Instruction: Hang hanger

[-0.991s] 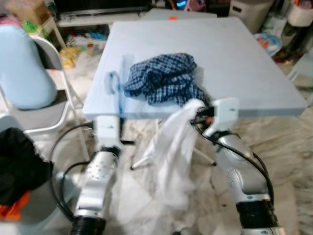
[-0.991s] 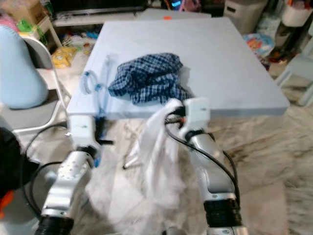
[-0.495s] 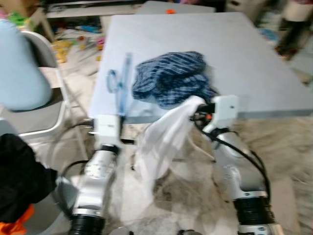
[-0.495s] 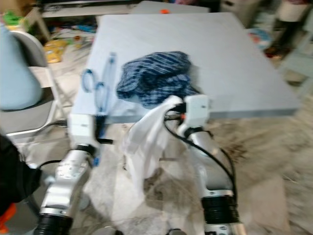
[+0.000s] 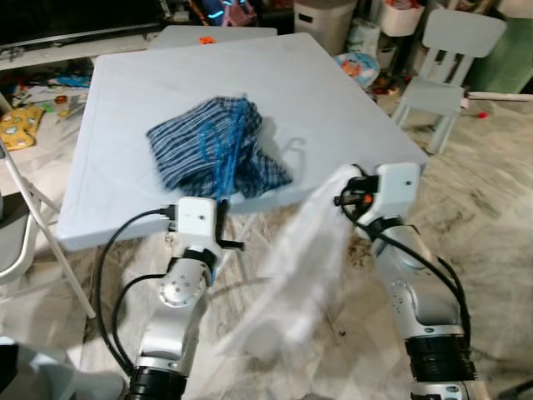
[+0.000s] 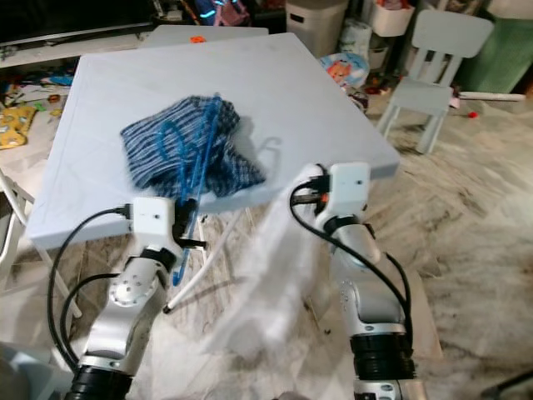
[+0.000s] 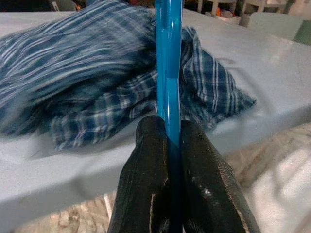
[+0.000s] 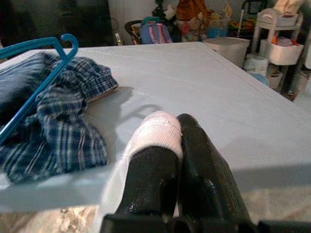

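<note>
Pale blue square counter [image 5: 333, 92], far half bare; crumpled blue plaid shirt [image 5: 196, 150] near front edge. White sheer cloth [image 5: 296, 267] hangs off front edge, clamped by right tool [image 8: 167, 145]. Left tool [image 7: 170, 145] clamped on blue plastic hanger [image 6: 196, 158], over the shirt.

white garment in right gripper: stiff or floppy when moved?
Likely floppy: the white garment hangs limp from the right gripper, pinched at one bunched corner. Probably light, since it looks thin and sheer. It may swing or drag.
</note>
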